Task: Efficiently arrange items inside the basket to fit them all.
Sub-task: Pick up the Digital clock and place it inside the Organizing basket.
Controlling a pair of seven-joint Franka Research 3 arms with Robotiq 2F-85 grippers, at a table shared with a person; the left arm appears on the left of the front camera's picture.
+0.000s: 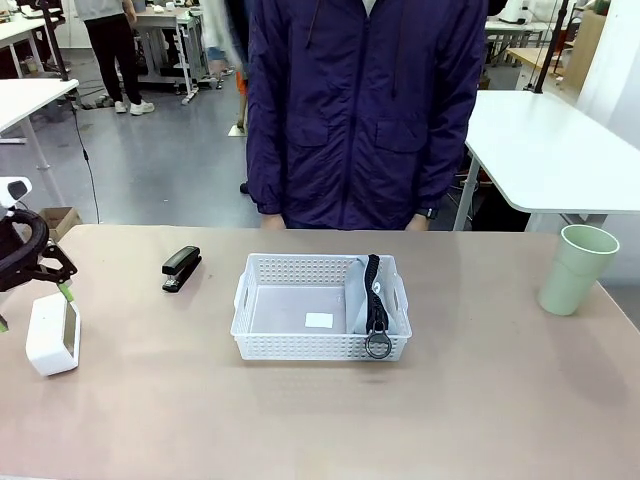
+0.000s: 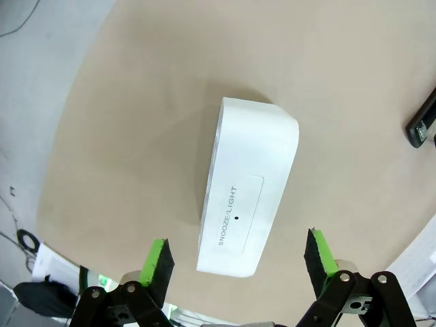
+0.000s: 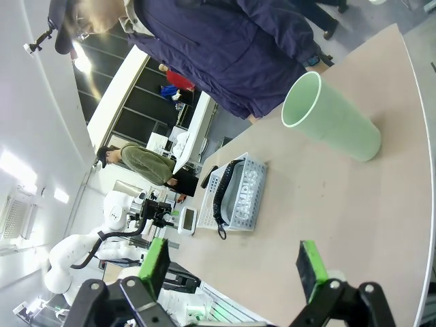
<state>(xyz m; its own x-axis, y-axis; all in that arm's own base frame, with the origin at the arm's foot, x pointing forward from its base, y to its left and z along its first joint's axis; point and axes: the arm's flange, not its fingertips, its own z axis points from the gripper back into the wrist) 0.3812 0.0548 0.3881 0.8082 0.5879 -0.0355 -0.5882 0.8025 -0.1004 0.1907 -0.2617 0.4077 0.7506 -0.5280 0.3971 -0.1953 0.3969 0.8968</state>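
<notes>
The white basket sits mid-table. The grey pouch stands on edge against its right wall, with its black strap and ring hanging over the near rim. In the right wrist view the pouch shows its "CAMPUS" print. The black stapler lies left of the basket. At the far left the white box lies on the table, and my left gripper hovers open just above it. From the left wrist the box sits between the spread pads. The pale green cup stands at the far right, and my right gripper is open, well short of the cup.
A person in a dark purple jacket stands at the far edge behind the basket. A small white label lies on the basket floor. Bare tabletop runs along the near side. The stapler shows at the right edge of the left wrist view.
</notes>
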